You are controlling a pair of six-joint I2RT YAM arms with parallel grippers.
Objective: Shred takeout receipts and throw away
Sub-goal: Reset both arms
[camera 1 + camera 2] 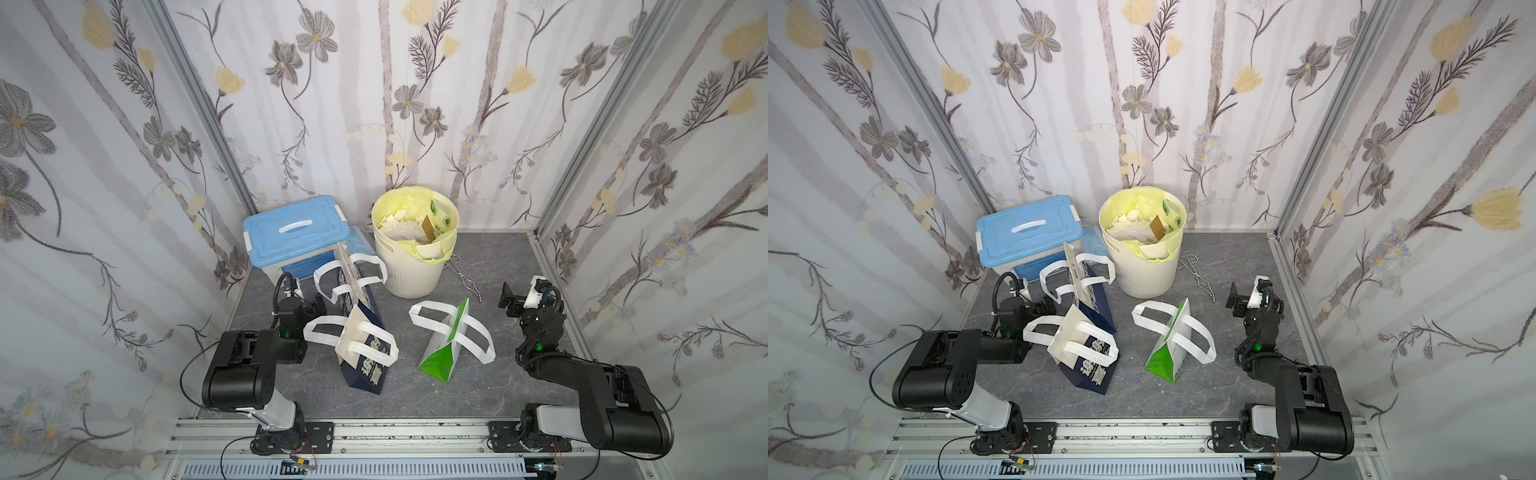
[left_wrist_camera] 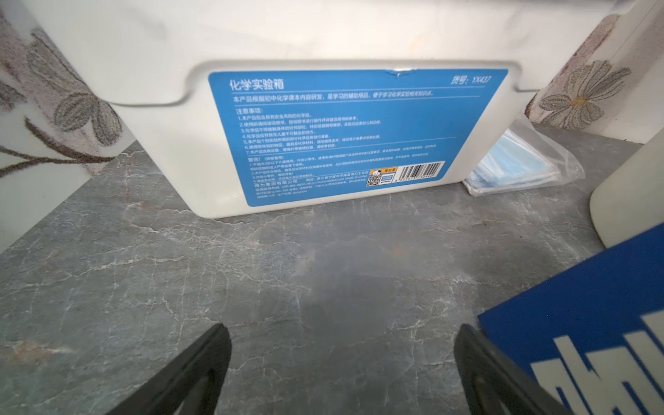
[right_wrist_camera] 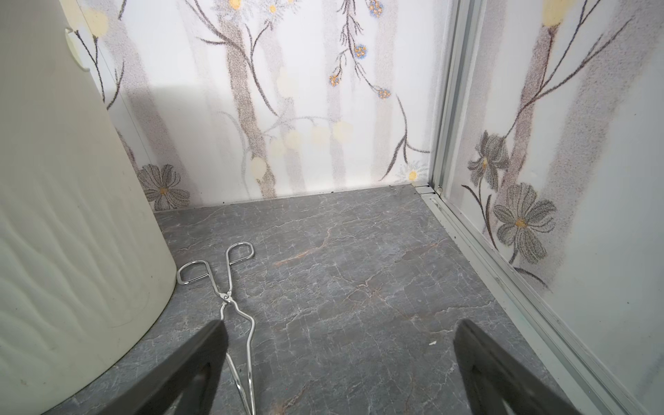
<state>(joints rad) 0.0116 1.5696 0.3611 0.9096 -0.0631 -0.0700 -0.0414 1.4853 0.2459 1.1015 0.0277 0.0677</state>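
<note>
A: Where did your hands sit?
B: My left hand (image 2: 341, 334) stood wide apart, empty, facing the box (image 2: 172, 107). My right hand (image 3: 339, 330) was apart too, empty, with the tongs (image 3: 230, 298) just beside it.
A: The receipts (image 1: 397, 233)?
B: Torn white scraps, lying in the bin (image 1: 409, 278) in both top views.

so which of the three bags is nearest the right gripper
The green-and-white bag, alone in front of the bin. The two navy bags sit together farther off, over by the left gripper.
</note>
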